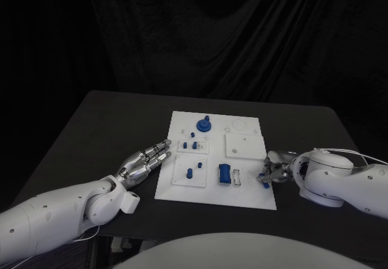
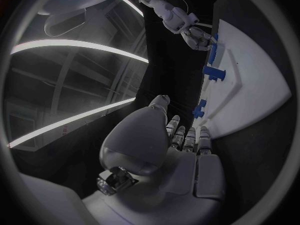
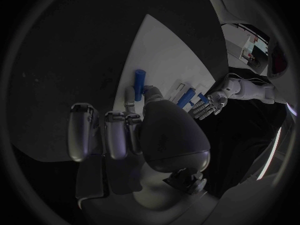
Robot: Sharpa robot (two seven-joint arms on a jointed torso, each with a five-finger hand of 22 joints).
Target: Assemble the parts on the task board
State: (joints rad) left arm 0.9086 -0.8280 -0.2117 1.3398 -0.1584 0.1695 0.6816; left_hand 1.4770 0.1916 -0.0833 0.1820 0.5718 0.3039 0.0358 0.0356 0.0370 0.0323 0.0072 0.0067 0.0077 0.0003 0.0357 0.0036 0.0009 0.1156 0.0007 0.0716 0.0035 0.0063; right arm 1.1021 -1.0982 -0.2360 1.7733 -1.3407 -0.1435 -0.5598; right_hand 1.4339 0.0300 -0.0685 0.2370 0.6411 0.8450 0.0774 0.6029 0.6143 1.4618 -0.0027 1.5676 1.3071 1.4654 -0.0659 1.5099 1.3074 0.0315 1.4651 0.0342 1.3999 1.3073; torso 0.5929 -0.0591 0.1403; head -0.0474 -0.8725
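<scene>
Parts on the white task board (image 1: 250, 196) at the middle of the black table (image 1: 97, 129), taken from left to right. Left hand (image 1: 146, 161) just off the board's left edge, fingers stretched out straight and close together, pointing toward the board, holding nothing, apparently not touching the board. Small blue pegs (image 1: 192, 145) standing in the board's left blocks, with a round blue knob (image 1: 204, 124) farther back. Blue block (image 1: 224, 173) lying near the front middle beside a pale slot. Right hand (image 1: 273, 171) at the board's right edge, fingers curled inward over the rim, with a small blue piece (image 1: 266, 185) at the fingertips; seen from the right wrist, a blue cylinder (image 3: 139, 79) just past the thumb tip. Cannot tell whether actually pinched or merely touched.
</scene>
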